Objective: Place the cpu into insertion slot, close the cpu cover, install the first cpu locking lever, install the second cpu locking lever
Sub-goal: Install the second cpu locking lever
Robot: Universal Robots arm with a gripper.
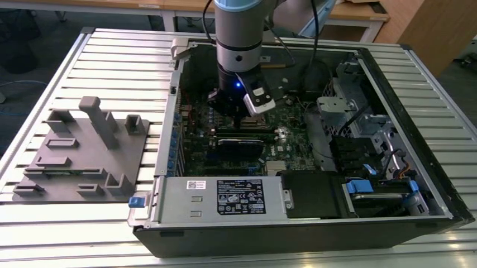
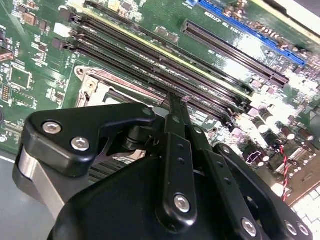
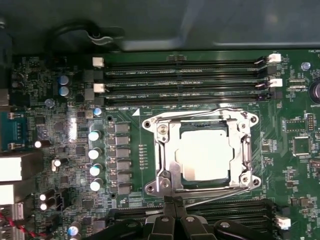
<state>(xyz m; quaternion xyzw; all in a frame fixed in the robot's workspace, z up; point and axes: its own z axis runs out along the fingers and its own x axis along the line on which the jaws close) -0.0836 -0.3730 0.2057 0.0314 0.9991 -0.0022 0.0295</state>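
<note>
In the first wrist view the cpu [image 3: 205, 155] lies flat in the insertion slot [image 3: 150, 156], its pale metal face showing. The cpu cover [image 3: 170, 150] is down over it, framing that face through its window. Thin wire levers [image 3: 200, 116] run along two opposite sides of the socket. My gripper [image 3: 172, 201] is shut, with its fingertips pressed together and nothing visible between them. It sits just off one socket edge, near a corner and a lever end. In the second wrist view the gripper [image 2: 172, 99] tapers to a point beside the socket's metal corner [image 2: 92, 85]. The arm [image 1: 238, 50] stands over the board inside the open case.
Long black memory slots [image 3: 185, 80] flank the socket on two sides, and a row of capacitors [image 3: 95, 160] stands beside it. A power supply box [image 1: 223, 198] with a white label fills the case front. A grey fixture block [image 1: 82, 151] lies at the exterior view's left.
</note>
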